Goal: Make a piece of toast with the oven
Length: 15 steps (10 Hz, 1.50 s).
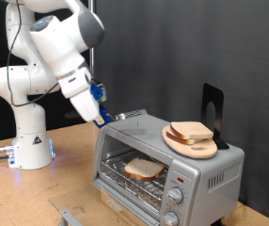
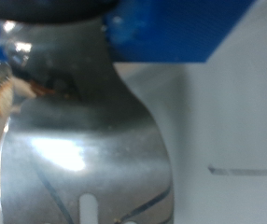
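Observation:
The silver toaster oven (image 1: pixel 205 169) stands at the exterior view's lower right, its front open and the wire rack showing. One slice of toast (image 1: pixel 144 169) lies on the rack inside. More bread slices (image 1: pixel 192 132) lie on a round wooden plate (image 1: pixel 177 142) on the oven's top. My gripper (image 1: pixel 103 118) is at the oven's top corner on the exterior view's left, touching or just above it. The wrist view is blurred; a shiny silver metal surface (image 2: pixel 77 149) fills it very close, with a blue part (image 2: pixel 180 28) beside it. No fingertips show clearly.
A flat black metal stand (image 1: pixel 213 105) stands upright behind the plate on the oven. The arm's white base (image 1: pixel 26 141) sits on the wooden table (image 1: pixel 40 193) at the exterior view's left. A small grey piece (image 1: pixel 71 218) lies at the bottom edge.

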### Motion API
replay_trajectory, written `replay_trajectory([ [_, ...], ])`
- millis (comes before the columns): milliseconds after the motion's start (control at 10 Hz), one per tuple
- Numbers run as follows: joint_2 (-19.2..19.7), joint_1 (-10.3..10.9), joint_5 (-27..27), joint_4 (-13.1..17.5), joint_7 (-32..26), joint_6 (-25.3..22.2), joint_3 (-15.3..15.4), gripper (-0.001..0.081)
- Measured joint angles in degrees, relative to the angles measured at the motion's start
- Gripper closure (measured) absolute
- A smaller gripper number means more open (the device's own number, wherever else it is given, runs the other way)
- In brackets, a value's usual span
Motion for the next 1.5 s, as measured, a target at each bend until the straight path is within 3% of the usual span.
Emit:
replay_trajectory([
  [800, -0.13, 4.18, 0.57, 0.67, 13.99, 7.95, 13.58, 0.0422],
  [1400, 3.01, 4.12, 0.42, 0.68, 17.34, 11.54, 18.14, 0.0421],
  [1500, 3.45, 4.12, 0.38, 0.69, 17.38, 11.97, 18.36, 0.0263],
])
